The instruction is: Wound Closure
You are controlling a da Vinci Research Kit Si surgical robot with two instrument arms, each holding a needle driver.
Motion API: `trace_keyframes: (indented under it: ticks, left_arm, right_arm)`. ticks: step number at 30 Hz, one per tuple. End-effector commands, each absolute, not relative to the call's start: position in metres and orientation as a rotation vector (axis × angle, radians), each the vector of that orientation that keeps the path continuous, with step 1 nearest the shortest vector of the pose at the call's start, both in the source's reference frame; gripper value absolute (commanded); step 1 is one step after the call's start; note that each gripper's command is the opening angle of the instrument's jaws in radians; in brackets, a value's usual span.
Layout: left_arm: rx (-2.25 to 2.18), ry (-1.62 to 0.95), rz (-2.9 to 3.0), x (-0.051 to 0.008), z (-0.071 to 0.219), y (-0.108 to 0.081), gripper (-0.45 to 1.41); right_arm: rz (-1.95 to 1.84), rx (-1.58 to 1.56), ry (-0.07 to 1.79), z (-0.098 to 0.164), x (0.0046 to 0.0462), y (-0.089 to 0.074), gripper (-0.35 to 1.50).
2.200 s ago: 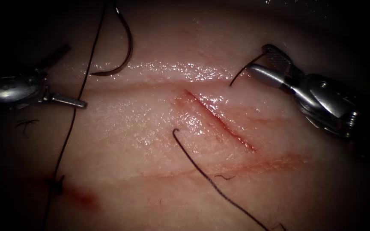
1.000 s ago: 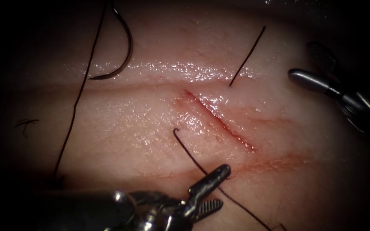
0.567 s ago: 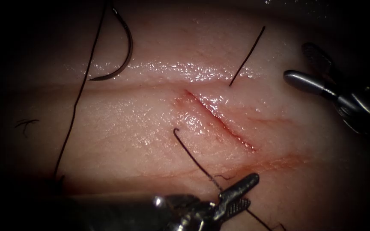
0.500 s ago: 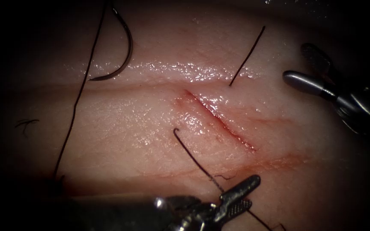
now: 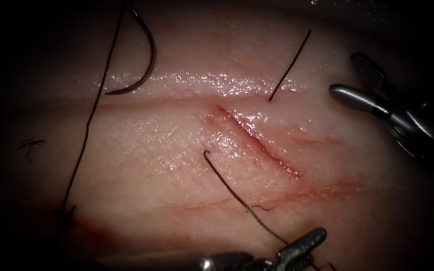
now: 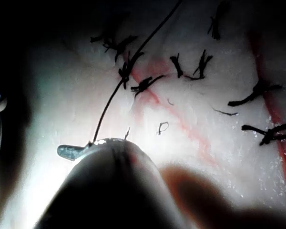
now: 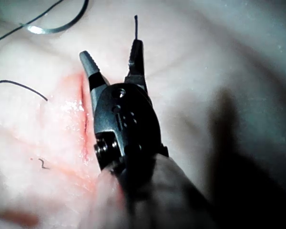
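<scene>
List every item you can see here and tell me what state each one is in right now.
Needle: lying free on the tissue, left of the cut, held by neither tool.
Thread: strand across the cut; long end runs to the left tool.
Left tool: jaws shut on the thread.
Right tool: jaws open, holding nothing.
Cut: open, red fluid along it.
Tissue: wet, glistening.

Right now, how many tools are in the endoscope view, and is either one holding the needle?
2. The left tool sits at the bottom edge by the thread. The right tool is right of the cut, jaws open, empty. Neither holds the needle, which lies free on the tissue, upper left.
</scene>
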State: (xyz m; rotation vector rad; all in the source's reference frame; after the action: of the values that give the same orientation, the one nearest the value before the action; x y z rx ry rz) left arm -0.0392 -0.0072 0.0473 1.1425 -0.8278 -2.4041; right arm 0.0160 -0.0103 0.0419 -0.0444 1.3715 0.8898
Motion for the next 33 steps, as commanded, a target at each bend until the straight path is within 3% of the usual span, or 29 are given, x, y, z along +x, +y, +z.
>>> trace_keyframes:
  ticks: [1, 4, 9, 11, 14, 17, 20, 26, 33]
  left_arm:
    - [1.141, -0.830, -2.398, -0.0397, 0.048, -0.007, 0.19]
    - [1.152, -0.832, -2.387, -0.0395, 0.048, -0.007, -0.45]
    - [1.118, -0.743, -2.307, -0.0385, 0.047, -0.008, -0.45]
    - [1.117, -0.682, -2.279, -0.0380, 0.047, -0.008, -0.45]
    - [1.129, -0.585, -2.226, -0.0370, 0.046, -0.008, -0.45]
    - [1.151, -0.537, -2.197, -0.0360, 0.046, -0.007, -0.45]
    - [1.183, -0.503, -2.170, -0.0348, 0.045, -0.006, -0.45]
    - [1.174, -0.479, -2.165, -0.0314, 0.044, -0.004, -0.45]
    - [1.178, -0.417, -2.140, -0.0286, 0.044, -0.003, -0.45]
  right_arm:
    - [0.889, -0.043, 1.374, 0.042, 0.0169, -0.010, 0.69]
    - [0.890, -0.046, 1.376, 0.042, 0.0170, -0.010, 0.71]
    - [0.890, -0.046, 1.376, 0.042, 0.0170, -0.011, 0.68]
    - [0.884, -0.037, 1.372, 0.042, 0.0170, -0.011, 0.88]
    - [0.795, 0.075, 1.404, 0.042, 0.0174, -0.011, 0.86]
    - [0.603, 0.201, 1.347, 0.042, 0.0193, -0.012, 0.96]
    - [0.477, 0.233, 1.354, 0.041, 0.0216, -0.013, 0.83]
    - [0.269, 0.154, 1.384, 0.040, 0.0251, -0.014, 0.83]
    - [0.069, 0.050, 1.353, 0.040, 0.0264, -0.014, 0.86]
